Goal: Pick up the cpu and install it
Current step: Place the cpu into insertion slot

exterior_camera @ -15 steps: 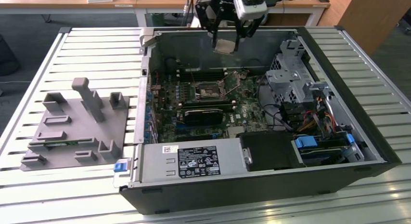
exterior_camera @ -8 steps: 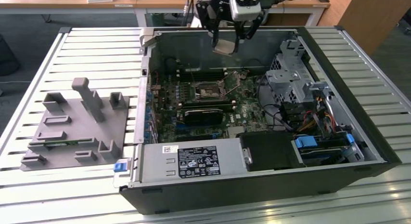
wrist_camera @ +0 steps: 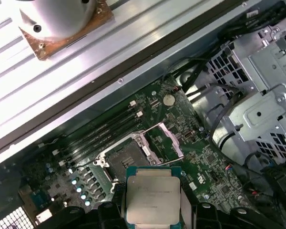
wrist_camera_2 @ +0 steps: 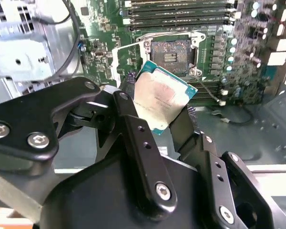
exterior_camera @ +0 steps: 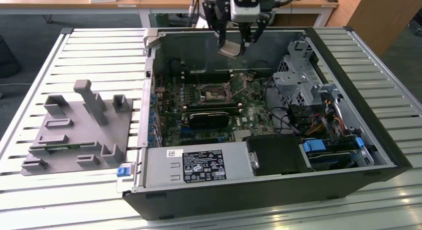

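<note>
The end effector point(exterior_camera: 232, 44) hangs at the top centre of the exterior view. It shows against the inner far wall of the open computer case point(exterior_camera: 264, 195) and pinches the cpu point(exterior_camera: 230, 50) between its two black fingers. The chip is held in the air at a tilt, its silvery top catching the light, well clear of the board beneath.

In the second wrist view the end effector point(wrist_camera_2: 157, 107) grips the cpu point(wrist_camera_2: 163, 95) by two opposite edges. One finger point(wrist_camera_2: 132, 125) presses one side and its partner the other, and the chip's green rim shows around the metal lid. Beyond it the socket point(wrist_camera_2: 171, 51) sits on the motherboard point(wrist_camera_2: 105, 47) with its retaining frame swung open (the contact field lies bare).

In the first wrist view the cpu point(wrist_camera: 153, 194) sits flat-faced to the camera. The socket point(wrist_camera: 125, 161) is just past it, and the hinged frame point(wrist_camera: 168, 139) stands up beside the socket. The memory slots point(wrist_camera: 112, 126) run alongside.

In the exterior view the socket point(exterior_camera: 214, 95) lies near the middle of the frame, below the held chip. A grey tray point(exterior_camera: 86, 133) with upright posts rests on the slatted tabletop point(exterior_camera: 99, 47) at the exterior view's left, just beside the case. The power supply point(exterior_camera: 197, 165) sits at lower centre.
</note>
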{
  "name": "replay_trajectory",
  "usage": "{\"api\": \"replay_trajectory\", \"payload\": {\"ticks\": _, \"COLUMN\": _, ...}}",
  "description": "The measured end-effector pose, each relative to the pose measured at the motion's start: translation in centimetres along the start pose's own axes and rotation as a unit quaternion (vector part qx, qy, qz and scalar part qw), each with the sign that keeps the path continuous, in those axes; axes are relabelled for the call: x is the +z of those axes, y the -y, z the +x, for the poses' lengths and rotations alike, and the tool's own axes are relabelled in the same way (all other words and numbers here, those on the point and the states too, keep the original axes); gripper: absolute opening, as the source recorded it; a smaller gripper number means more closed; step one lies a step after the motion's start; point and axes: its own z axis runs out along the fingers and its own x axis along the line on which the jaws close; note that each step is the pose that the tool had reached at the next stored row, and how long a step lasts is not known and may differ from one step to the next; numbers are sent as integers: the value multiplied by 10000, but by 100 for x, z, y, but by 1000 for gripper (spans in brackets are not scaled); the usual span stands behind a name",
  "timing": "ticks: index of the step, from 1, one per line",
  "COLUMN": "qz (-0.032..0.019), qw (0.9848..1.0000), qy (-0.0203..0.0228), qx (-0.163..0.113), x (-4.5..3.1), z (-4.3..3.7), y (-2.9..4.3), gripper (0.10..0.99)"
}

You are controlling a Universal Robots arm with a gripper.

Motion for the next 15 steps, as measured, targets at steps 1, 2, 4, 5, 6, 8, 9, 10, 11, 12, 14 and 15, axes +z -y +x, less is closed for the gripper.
{"api": "replay_trajectory", "payload": {"ticks": 1, "qz": 2, "qw": 10000, "qy": 4, "qx": 89, "x": 1, "z": 0, "y": 0, "gripper": 541}}
{"api": "replay_trajectory", "payload": {"ticks": 2, "qz": 3, "qw": 9998, "qy": 8, "qx": 179, "x": 3, "z": 0, "y": 0, "gripper": 541}}
{"api": "replay_trajectory", "payload": {"ticks": 4, "qz": 6, "qw": 9994, "qy": 17, "qx": 359, "x": 6, "z": 0, "y": 0, "gripper": 541}}
{"api": "replay_trajectory", "payload": {"ticks": 5, "qz": 8, "qw": 9990, "qy": 21, "qx": 449, "x": 7, "z": 0, "y": 0, "gripper": 541}}
{"api": "replay_trajectory", "payload": {"ticks": 6, "qz": 9, "qw": 9985, "qy": 26, "qx": 546, "x": 8, "z": 0, "y": 0, "gripper": 541}}
{"api": "replay_trajectory", "payload": {"ticks": 8, "qz": 12, "qw": 9974, "qy": 34, "qx": 726, "x": 11, "z": 0, "y": 0, "gripper": 541}}
{"api": "replay_trajectory", "payload": {"ticks": 9, "qz": 14, "qw": 9967, "qy": 39, "qx": 816, "x": 12, "z": 0, "y": 1, "gripper": 541}}
{"api": "replay_trajectory", "payload": {"ticks": 10, "qz": 16, "qw": 9959, "qy": 43, "qx": 905, "x": 13, "z": 0, "y": 1, "gripper": 541}}
{"api": "replay_trajectory", "payload": {"ticks": 11, "qz": 17, "qw": 9950, "qy": 47, "qx": 994, "x": 15, "z": 0, "y": 1, "gripper": 541}}
{"api": "replay_trajectory", "payload": {"ticks": 12, "qz": 19, "qw": 9941, "qy": 51, "qx": 1084, "x": 16, "z": 0, "y": 1, "gripper": 541}}
{"api": "replay_trajectory", "payload": {"ticks": 14, "qz": 22, "qw": 9919, "qy": 60, "qx": 1268, "x": 21, "z": 1, "y": 1, "gripper": 541}}
{"api": "replay_trajectory", "payload": {"ticks": 15, "qz": 24, "qw": 9909, "qy": 63, "qx": 1344, "x": 25, "z": 2, "y": 2, "gripper": 541}}
